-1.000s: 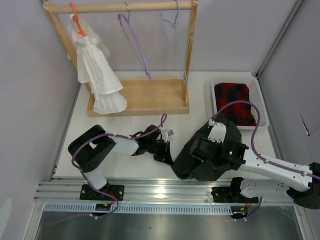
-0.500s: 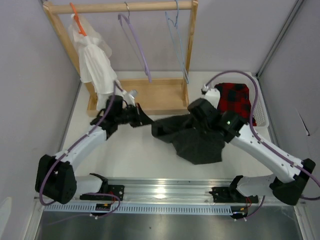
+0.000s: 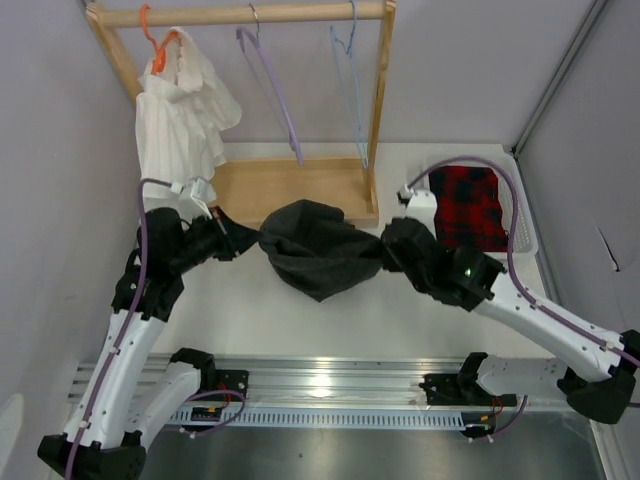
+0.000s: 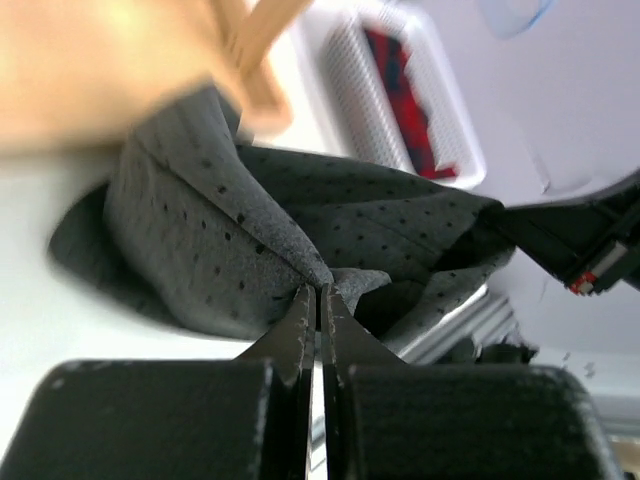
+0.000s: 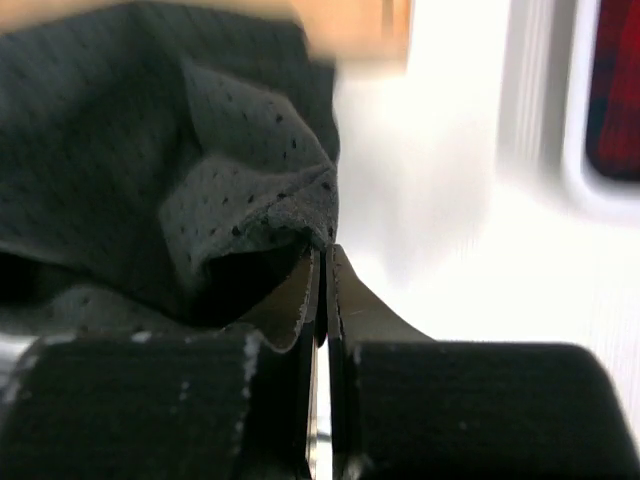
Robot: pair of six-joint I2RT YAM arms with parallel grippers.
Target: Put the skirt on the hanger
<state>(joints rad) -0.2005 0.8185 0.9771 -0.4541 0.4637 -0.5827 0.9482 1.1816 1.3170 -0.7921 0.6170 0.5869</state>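
- White counter (image 3: 250, 300) carries a wooden rack (image 3: 250, 13); the hanger (image 3: 352, 100) hangs from its rail.
- Skirt (image 3: 315, 255) sags between both tools, just before the rack.
- Left tool (image 4: 318, 295) pinches its left edge tight; right tool (image 5: 322, 255) pinches its right edge.

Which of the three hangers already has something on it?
The orange hanger, leftmost on the rail: a white garment hangs from it. The purple hanger and blue hanger are bare.

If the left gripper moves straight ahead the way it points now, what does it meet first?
The left gripper pinches the skirt, so that comes first; beyond it, probably the right gripper, depth unclear.
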